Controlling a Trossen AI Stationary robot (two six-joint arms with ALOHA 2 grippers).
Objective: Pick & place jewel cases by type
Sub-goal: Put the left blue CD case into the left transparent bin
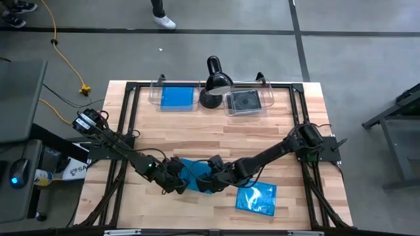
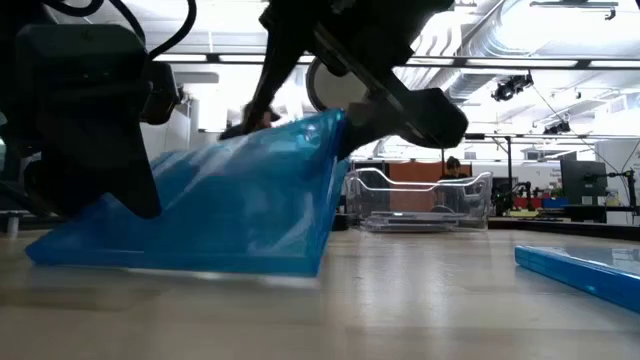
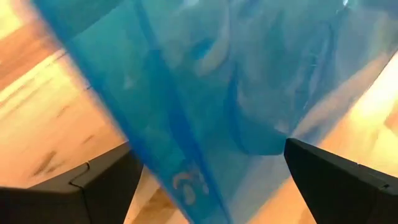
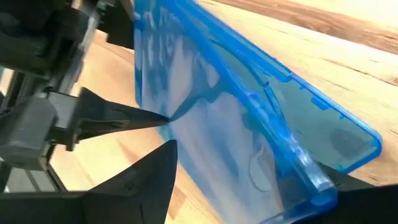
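The right gripper (image 4: 245, 186) has its fingers part open around one edge of a blue case (image 2: 215, 205), tipping that edge up while the opposite edge rests on the bench (image 1: 275, 141). The left gripper (image 1: 176, 183) sits at the case's low side, fingers (image 3: 81, 196) spread wide and straddling it, apparently not gripping, though the close view is poor. To do this well, the left should close squarely on the raised case before the right moves away. Another blue case (image 1: 256, 197) lies nearby; a clear bin with a blue case in it stands across the bench.
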